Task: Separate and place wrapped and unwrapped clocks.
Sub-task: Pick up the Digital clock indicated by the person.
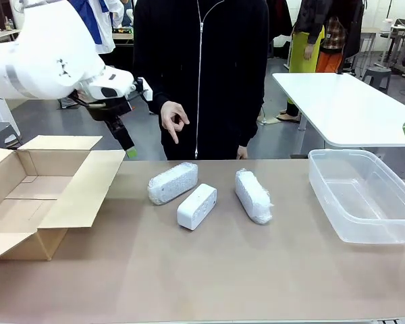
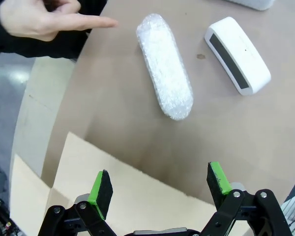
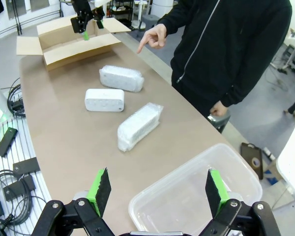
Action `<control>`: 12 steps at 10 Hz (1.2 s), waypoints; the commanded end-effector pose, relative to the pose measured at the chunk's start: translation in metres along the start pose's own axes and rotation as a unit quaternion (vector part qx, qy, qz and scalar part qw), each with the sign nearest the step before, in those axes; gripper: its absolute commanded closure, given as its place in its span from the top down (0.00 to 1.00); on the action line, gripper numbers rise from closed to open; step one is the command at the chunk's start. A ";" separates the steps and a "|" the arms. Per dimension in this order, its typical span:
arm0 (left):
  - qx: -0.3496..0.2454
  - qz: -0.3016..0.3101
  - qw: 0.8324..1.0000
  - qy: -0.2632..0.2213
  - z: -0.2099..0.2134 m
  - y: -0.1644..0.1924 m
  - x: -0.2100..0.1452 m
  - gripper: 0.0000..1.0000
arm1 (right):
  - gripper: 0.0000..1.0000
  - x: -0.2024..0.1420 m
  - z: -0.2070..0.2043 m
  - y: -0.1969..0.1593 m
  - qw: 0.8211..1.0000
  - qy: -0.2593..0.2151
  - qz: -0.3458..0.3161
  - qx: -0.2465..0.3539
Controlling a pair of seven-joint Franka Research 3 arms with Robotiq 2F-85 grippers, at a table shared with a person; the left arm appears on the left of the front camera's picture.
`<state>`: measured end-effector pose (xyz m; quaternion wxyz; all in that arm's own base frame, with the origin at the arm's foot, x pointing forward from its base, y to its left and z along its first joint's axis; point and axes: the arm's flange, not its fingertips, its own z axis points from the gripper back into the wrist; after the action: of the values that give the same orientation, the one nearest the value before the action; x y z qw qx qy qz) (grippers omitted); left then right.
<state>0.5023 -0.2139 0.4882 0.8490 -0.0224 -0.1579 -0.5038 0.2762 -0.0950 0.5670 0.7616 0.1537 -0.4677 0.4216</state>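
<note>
A brown worktop seen from the robot's side, with a person in black standing across it. At the centre lies the bare white clock (image 1: 197,206), its long axis slanting toward the far right. Just beside it, on its far left, lies one wrapped clock (image 1: 173,183) at much the same slant. A second wrapped clock (image 1: 253,196) lies near it on the right, slanting the other way. Well apart to the bare clock's left is an open cardboard box (image 1: 88,189). Well apart to its right is an empty clear plastic tub (image 1: 317,177).

The left jaws hang released and empty above the box flap, left of the bare clock and nearest the first wrapped clock. In the left wrist view that bundle (image 2: 164,73) lies straight ahead, pointing lengthwise away, so the jaws would likely straddle its narrow width. The person's hand (image 1: 173,121) points a finger down near it. The right jaws, also released and empty, hover above the tub, far right of the bare clock.
</note>
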 end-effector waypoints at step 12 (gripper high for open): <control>-0.058 -0.059 0.996 0.014 -0.143 -0.007 0.061 1.00 | 1.00 -0.001 -0.003 -0.002 1.000 -0.006 0.004 0.007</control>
<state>0.5518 -0.2959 0.3674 0.8246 -0.0626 -0.1088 -0.5516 0.2760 -0.0949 0.5672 0.7619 0.1527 -0.4672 0.4218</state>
